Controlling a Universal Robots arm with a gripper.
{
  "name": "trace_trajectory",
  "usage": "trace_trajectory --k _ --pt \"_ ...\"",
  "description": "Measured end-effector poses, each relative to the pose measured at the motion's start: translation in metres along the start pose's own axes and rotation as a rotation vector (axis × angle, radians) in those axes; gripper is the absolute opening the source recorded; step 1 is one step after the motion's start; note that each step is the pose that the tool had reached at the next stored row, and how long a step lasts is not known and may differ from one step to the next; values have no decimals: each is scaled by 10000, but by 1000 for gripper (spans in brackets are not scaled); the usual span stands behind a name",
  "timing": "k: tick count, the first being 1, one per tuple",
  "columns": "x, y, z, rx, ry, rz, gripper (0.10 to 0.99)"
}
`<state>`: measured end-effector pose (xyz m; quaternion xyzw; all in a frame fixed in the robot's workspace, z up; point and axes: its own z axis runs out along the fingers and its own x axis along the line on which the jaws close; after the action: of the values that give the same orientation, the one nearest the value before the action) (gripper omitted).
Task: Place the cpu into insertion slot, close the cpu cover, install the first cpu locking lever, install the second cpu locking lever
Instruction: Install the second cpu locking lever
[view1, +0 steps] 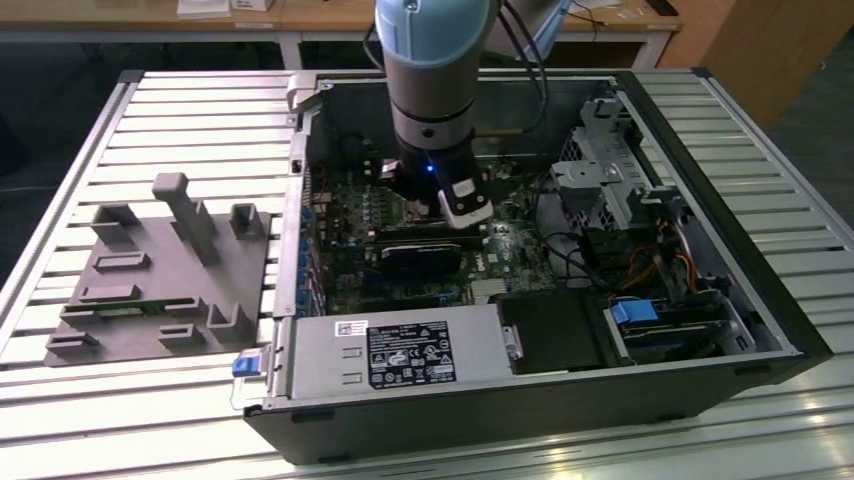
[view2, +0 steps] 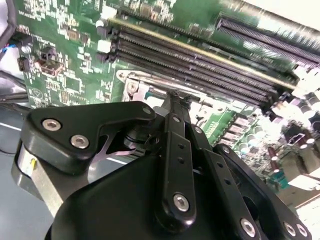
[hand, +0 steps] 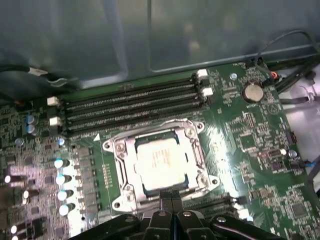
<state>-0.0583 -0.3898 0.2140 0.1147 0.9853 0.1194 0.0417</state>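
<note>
First wrist view shows the cpu (hand: 161, 164) seated in the slot (hand: 195, 150) under the cover (hand: 125, 170), gripper (hand: 171, 197) pinched closed at its edge; I'd press squarely on the lever.
</note>
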Motion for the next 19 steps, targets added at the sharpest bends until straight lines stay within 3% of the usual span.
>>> trace_trajectory --k 12,15,19 --pt "33 292 71 670 -148 -76 102" --pt "33 343 85 783 -173 -88 102" --pt "42 388 94 837 -184 -95 102"
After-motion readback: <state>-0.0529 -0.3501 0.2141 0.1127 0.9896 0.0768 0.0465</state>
